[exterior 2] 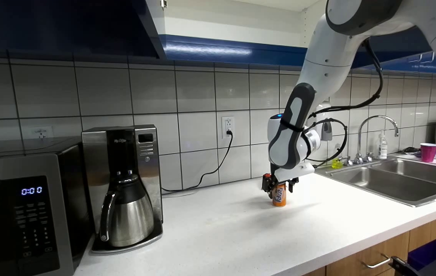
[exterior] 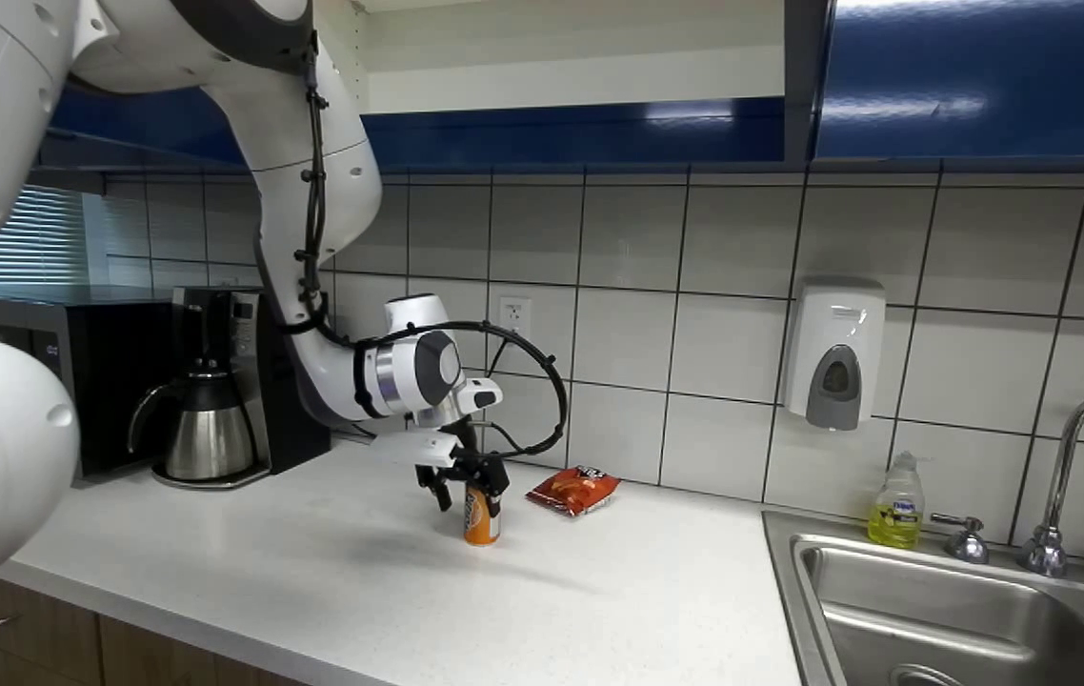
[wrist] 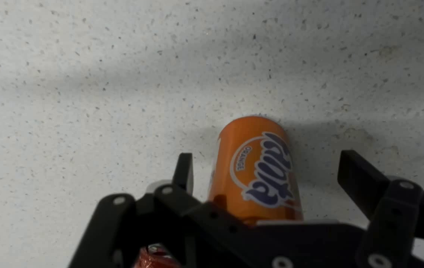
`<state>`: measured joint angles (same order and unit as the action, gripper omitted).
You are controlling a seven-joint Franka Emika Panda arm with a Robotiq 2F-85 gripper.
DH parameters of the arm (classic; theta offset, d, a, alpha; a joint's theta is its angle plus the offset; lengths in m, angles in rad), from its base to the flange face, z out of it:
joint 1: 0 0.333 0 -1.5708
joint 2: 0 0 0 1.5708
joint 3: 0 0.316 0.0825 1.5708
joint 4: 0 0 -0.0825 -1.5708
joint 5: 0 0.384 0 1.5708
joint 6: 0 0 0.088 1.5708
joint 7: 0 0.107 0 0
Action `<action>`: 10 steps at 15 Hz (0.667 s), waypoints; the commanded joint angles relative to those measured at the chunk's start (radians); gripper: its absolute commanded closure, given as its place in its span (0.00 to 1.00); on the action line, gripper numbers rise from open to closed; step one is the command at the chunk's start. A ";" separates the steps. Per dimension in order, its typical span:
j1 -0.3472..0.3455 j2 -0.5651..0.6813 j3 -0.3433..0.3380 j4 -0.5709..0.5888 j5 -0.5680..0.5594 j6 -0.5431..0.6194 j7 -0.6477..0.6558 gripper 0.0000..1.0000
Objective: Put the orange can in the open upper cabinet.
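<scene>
Along the left end of the counter (exterior: 466, 610), a microwave (exterior: 123, 381) stands beside a coffee maker (exterior: 245, 329) that holds a steel pot (exterior: 211, 443). Next, the white arm (exterior: 318, 191) slopes down from the upper left and partly covers the open cabinet (exterior: 580, 81); the cabinet's pale interior shows above a blue lower edge. At the arm's end, the claw (exterior: 469, 501) points down over the orange can (exterior: 481, 524), its jaws spread wide on either side of it; in the wrist view, a strip of counter separates the can from each finger (wrist: 357, 178) — nothing is gripped. In both exterior views the can stands upright on the counter, lower than the cabinet, its upper end partly hidden by the claw. To the right of the can, near the tiled wall (exterior: 623, 429), lies a red snack packet (exterior: 574, 491). Farther right, a soap dispenser (exterior: 837, 353) is mounted on the wall; lower and to its right, a bottle of yellow dish soap (exterior: 896, 510) stands at the back rim of the sink (exterior: 782, 548). At the far right, a curved tap (exterior: 1066, 457) rises between two handles (exterior: 966, 541).
</scene>
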<state>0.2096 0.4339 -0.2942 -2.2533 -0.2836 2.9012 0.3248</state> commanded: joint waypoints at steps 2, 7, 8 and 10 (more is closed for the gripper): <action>0.053 0.031 -0.052 0.022 -0.011 0.031 0.056 0.00; 0.089 0.048 -0.085 0.030 -0.002 0.049 0.073 0.00; 0.094 0.051 -0.091 0.031 -0.001 0.052 0.076 0.00; 0.105 0.057 -0.102 0.034 0.003 0.059 0.081 0.00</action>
<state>0.2864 0.4733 -0.3672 -2.2341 -0.2816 2.9426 0.3766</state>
